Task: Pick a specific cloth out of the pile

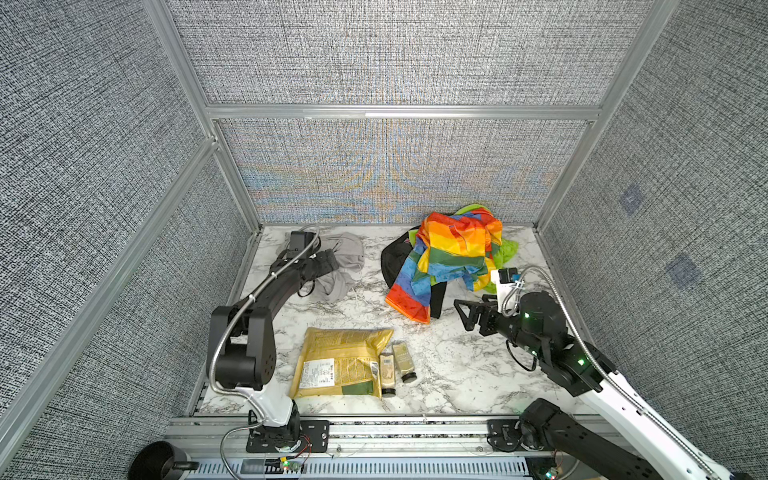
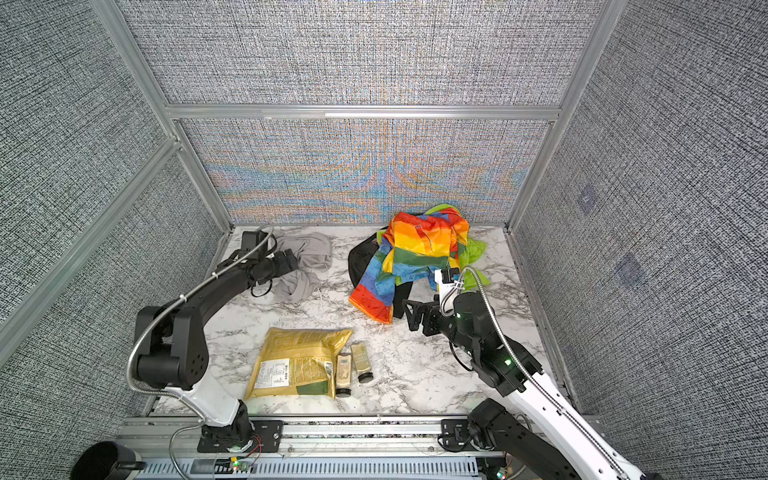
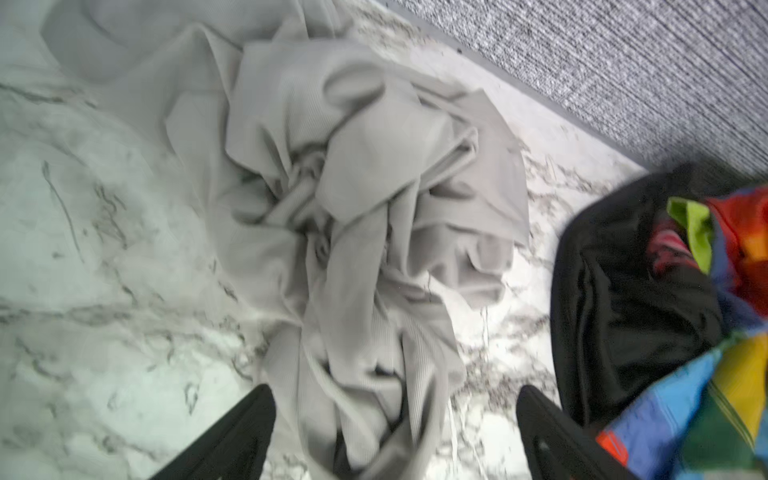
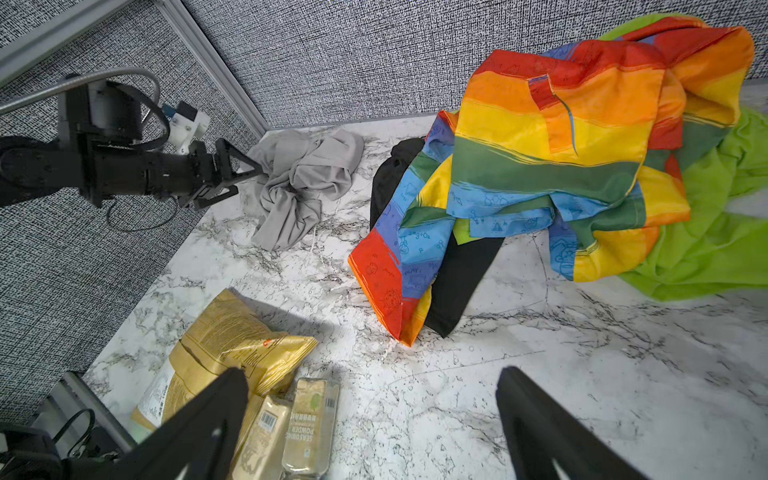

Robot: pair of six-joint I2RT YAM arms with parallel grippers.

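While my left gripper (image 3: pixel 395 392) stands wide open over it, the plain light grey thin fabric cloth (image 3: pixel 353 187) lies crumpled, well apart from the pile (image 1: pixel 449 257) of rainbow-striped, lime green and black cloths.
The jaws straddle the cloth's loose tail without pinching it. I judge it light, limp and slippery, so I'd bite the bunched folds at its middle, not a single edge. It rests on the white marble tabletop (image 1: pixel 457 365), left of the pile. My right gripper (image 4: pixel 374 374), open and empty, hovers just in front of the pile.
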